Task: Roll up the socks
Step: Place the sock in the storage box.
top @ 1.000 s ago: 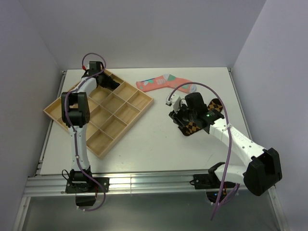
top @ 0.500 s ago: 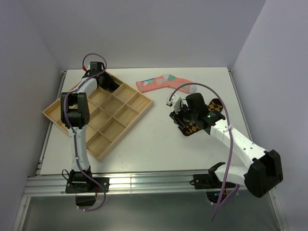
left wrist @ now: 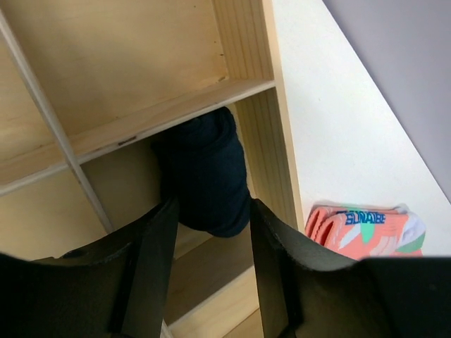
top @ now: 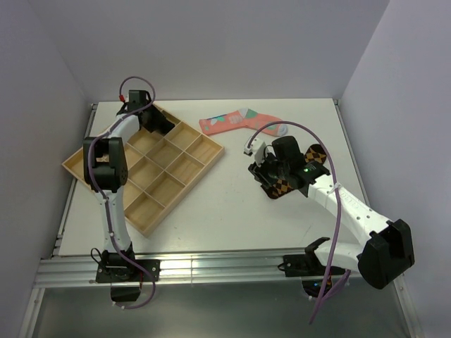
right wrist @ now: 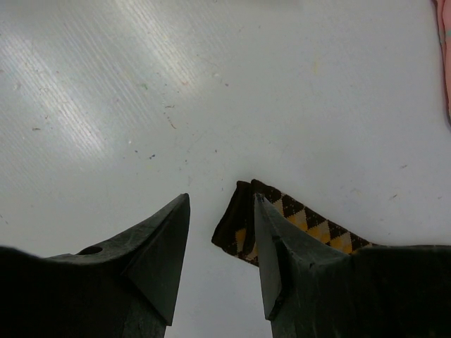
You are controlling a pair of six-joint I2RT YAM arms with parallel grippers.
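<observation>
Left pincer [left wrist: 213, 208] hangs over a compartment one in from the far corner of the wooden divider tray [left wrist: 271, 155] with its jaws parted and holding nothing. The short dark navy sock [left wrist: 208, 176] lies bunched on the floor of that compartment, showing through the gap between the two fingertips and against the tray's right wall. From above, the left pincer [top: 143, 113] sits near the tray's [top: 169, 184] far tip, at the far left of the table [top: 232, 204], and the navy sock is hidden under it. Right pincer [right wrist: 220, 201] is well above the table right of the middle, its jaws likewise apart and empty. The near-left end of the brown-and-orange diamond-patterned sock [right wrist: 303, 225] lies flat on the table and pokes into the gap, close beside the right-hand finger [right wrist: 271, 260], while the rest runs away under the wrist. In the top view the right pincer [top: 259, 167] stands at that sock's [top: 283, 187] left end, with the arm crossing over its middle. The pink sock [top: 239, 121] with teal and white patches lies flat at the far middle of the table, just right of the tray's far right corner and well apart from both pincers; the left wrist view catches its cuff [left wrist: 366, 229] beyond the tray wall.
</observation>
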